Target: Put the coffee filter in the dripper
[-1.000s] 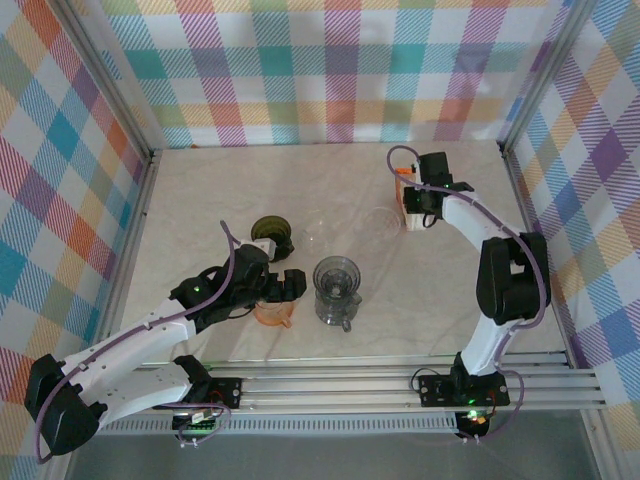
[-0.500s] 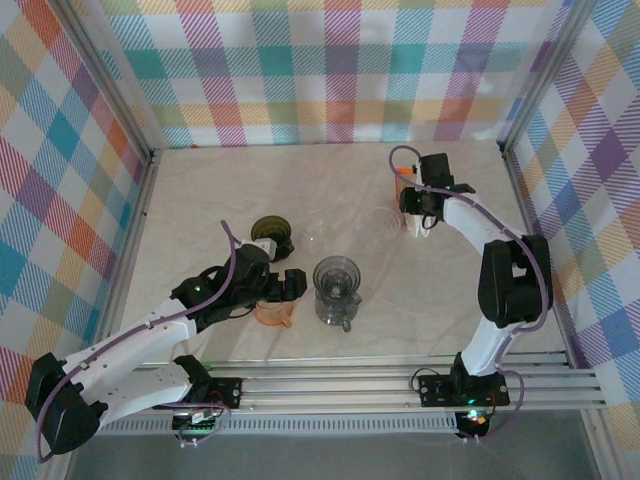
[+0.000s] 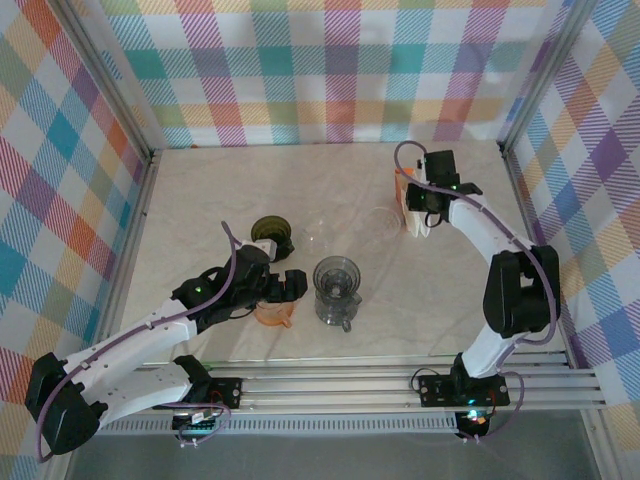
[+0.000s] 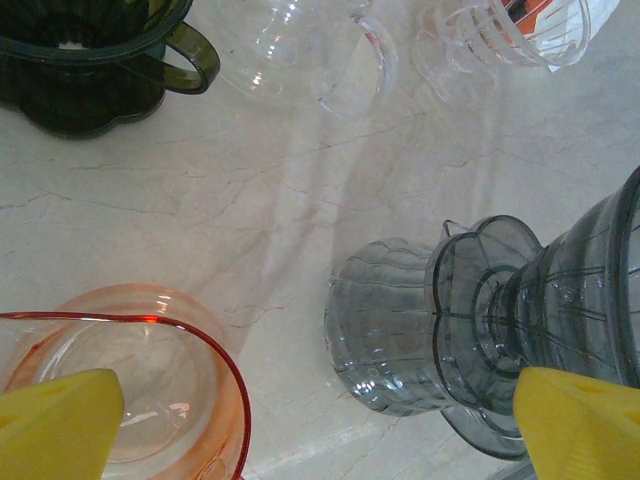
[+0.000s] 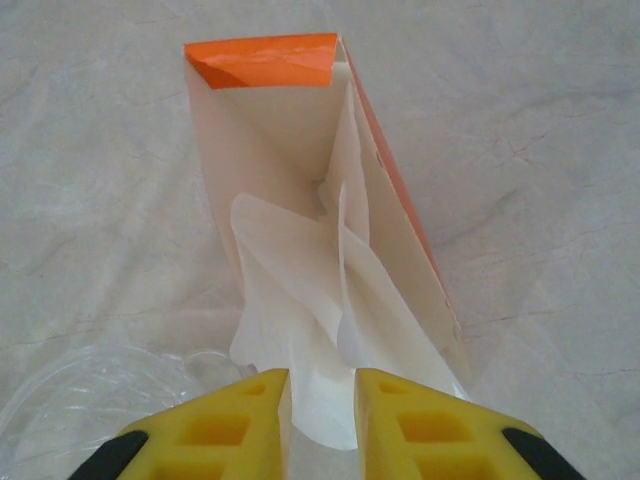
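Logging: right gripper [image 5: 322, 388], clenched on 1 coffee filter [image 5: 290, 290], nudged upward (box [image 5: 265, 60] in place); left gripper [image 4: 320, 425] stays released. We judge extraction underway.

Left wrist view: orange dripper [image 4: 140, 370] cut off at 7 o'clock, grey dripper [image 4: 470, 320] at 4 o'clock. The lower edge of the filter [image 5: 300, 290] hides behind the right claw [image 5: 321, 385].
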